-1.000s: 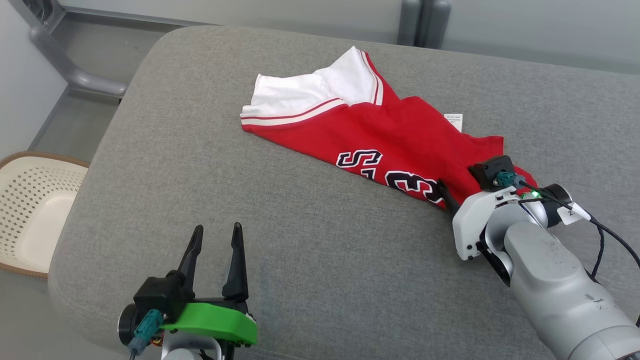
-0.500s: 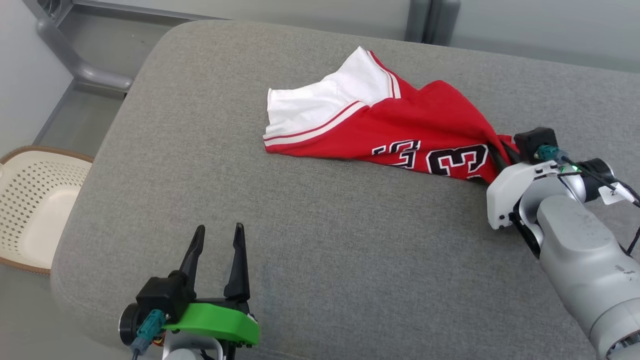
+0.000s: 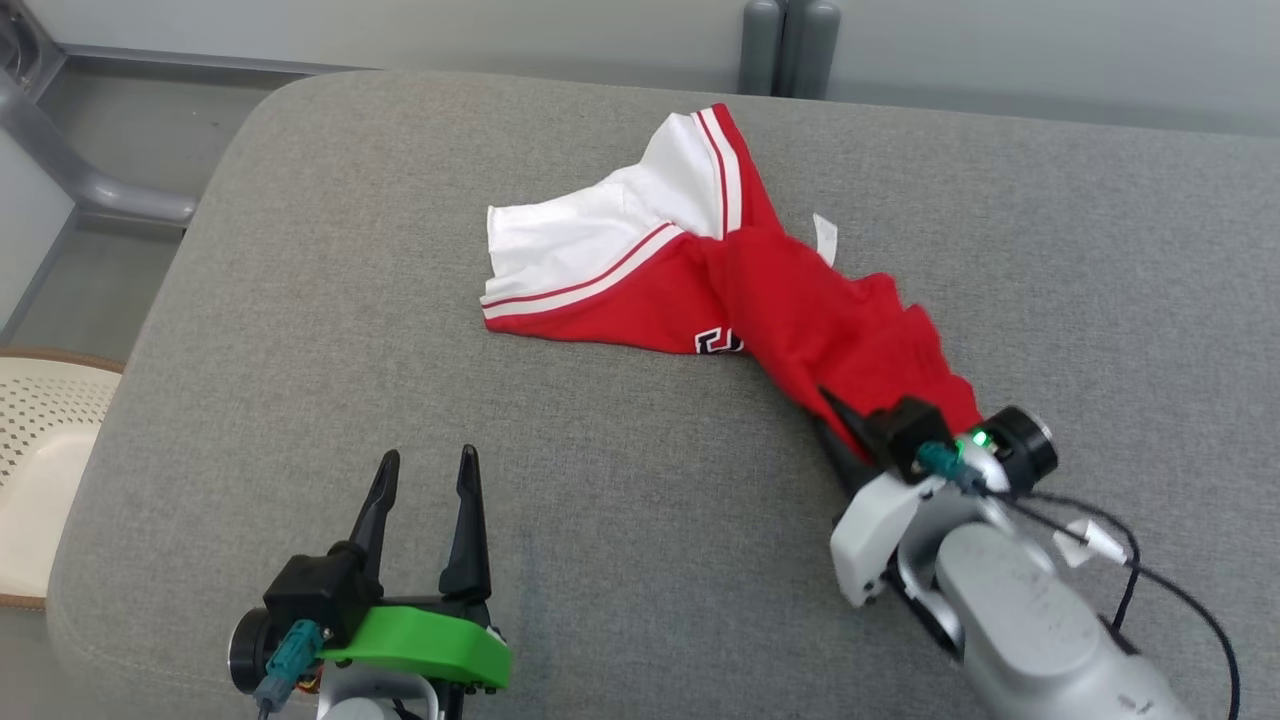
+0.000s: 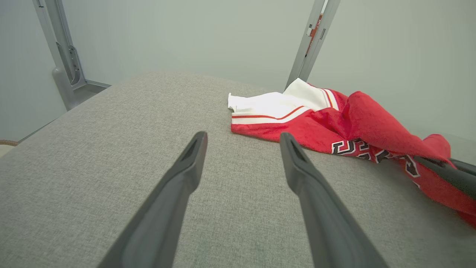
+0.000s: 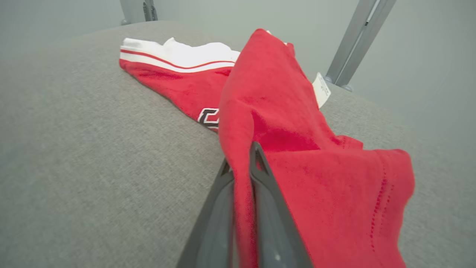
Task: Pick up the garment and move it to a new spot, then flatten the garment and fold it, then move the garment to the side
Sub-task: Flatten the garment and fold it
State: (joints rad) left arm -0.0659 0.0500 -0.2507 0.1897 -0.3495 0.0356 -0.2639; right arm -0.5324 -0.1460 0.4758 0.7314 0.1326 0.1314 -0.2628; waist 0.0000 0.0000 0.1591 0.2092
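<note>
- My right gripper (image 3: 826, 406) is clamped on the garment (image 3: 800, 310). In the right wrist view a fold of red cloth runs down between my two dark fingers (image 5: 267, 193), which press close on either side of it.
- The garment is a red jersey with a white, red-striped end and black-and-white numerals (from the head view only part of one figure shows).
- It lies across the middle of the grey cushion (image 3: 620, 520). The white end is flat at the far left, and the red body is bunched into a ridge running down toward my right gripper at the near right.
- From the left wrist view the red cloth rises in a hump before it dips to the grip.
- A small white label (image 3: 825, 238) sticks out from the far edge of the red part.
- My left gripper (image 3: 428, 455) sits at the near left, fingers spread with nothing between them, over bare cushion and well apart from the garment.
- A pale perforated basket (image 3: 40, 440) stands off the cushion's left side.
</note>
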